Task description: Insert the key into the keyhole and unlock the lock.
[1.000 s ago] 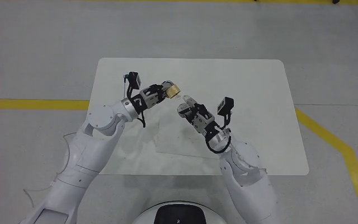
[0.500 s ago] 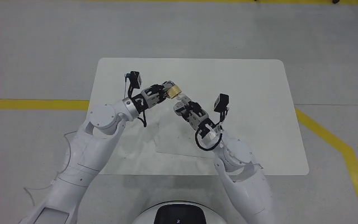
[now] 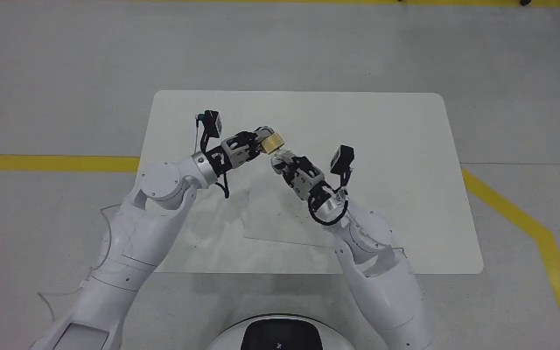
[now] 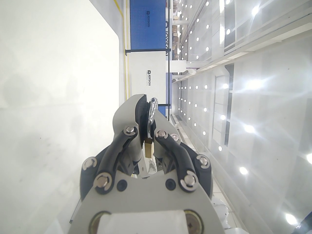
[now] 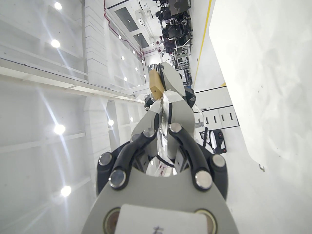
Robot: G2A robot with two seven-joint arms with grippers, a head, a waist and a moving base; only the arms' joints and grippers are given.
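1. Two grippers are held over the white table (image 3: 394,122), fingertips nearly meeting.
2. Fingers (image 4: 126,115) of the left gripper (image 3: 260,140) are clamped on the lock (image 3: 274,141): a silver part of it is pinched between the pads, and the brass body is seen sticking out past the fingertips, toward the other gripper.
3. Fingers (image 5: 147,121) of the right gripper (image 3: 283,163) are pressed together on the key (image 5: 161,116): the flat metal is gripped between the pads, with the blade projecting just beyond the fingertips.
4. Blade tip is seen at the near end of the brass body, touching or just short of it; whether it is seated inside cannot be told.
5. Lock is carried off the table, directly ahead of the right fingertips and just beside them.
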